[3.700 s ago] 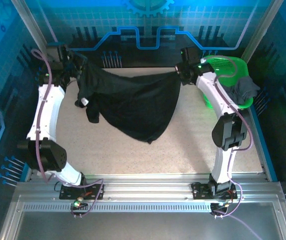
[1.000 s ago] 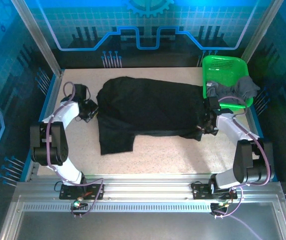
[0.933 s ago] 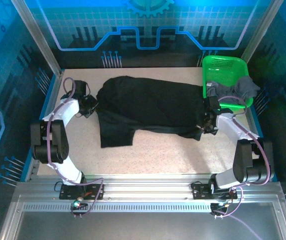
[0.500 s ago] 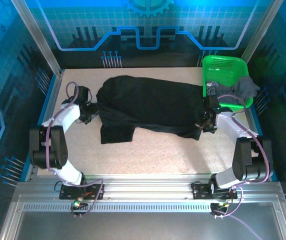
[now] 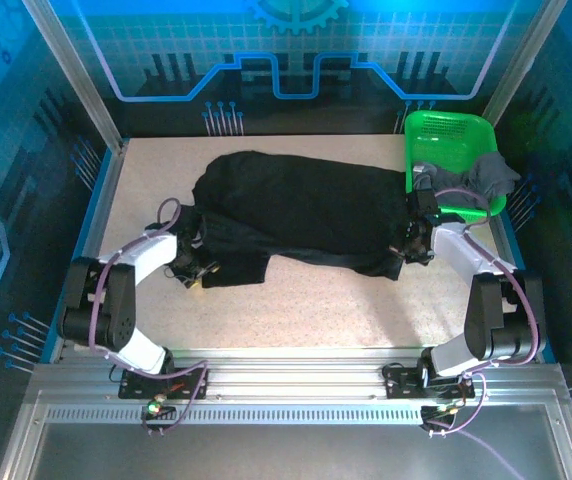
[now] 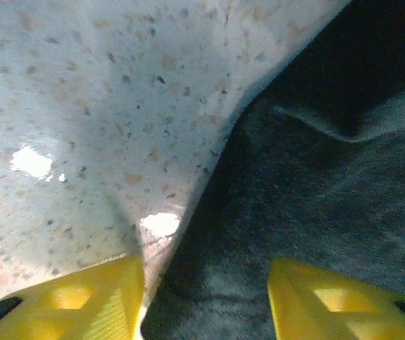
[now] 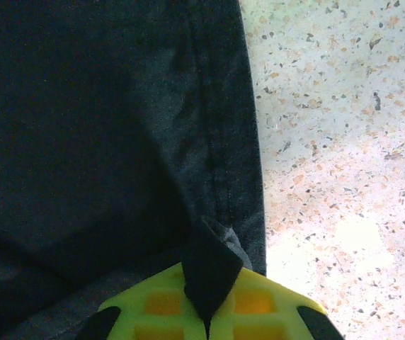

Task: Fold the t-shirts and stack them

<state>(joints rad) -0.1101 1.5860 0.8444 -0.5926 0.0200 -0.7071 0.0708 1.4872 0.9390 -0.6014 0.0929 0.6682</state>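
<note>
Speckled table (image 5: 316,310) is lying inside a blue-lit enclosure. Left gripper (image 5: 198,272) is sitting low at the near left corner of the black shirt (image 5: 306,210), by the flap that is reaching toward the near edge.

Left wrist view: the left gripper (image 6: 206,297) is standing released, yellow fingers (image 6: 82,301) apart. One finger is over bare table (image 6: 82,92) and the other over the black shirt (image 6: 316,184), with the cloth edge running between them.

Black shirt is lying in a long rumpled mass across the middle of the table, left to right. Right gripper (image 5: 406,245) is sitting at the shirt's right end.

Right wrist view: the right gripper (image 7: 206,304) is clenching a small pinch of the black shirt (image 7: 82,127) beside a stitched hem. Table (image 7: 330,106) is showing to the right.

Basket (image 5: 446,130) is standing at the far right corner, with the grey shirt (image 5: 481,180) draping over its right rim.
</note>
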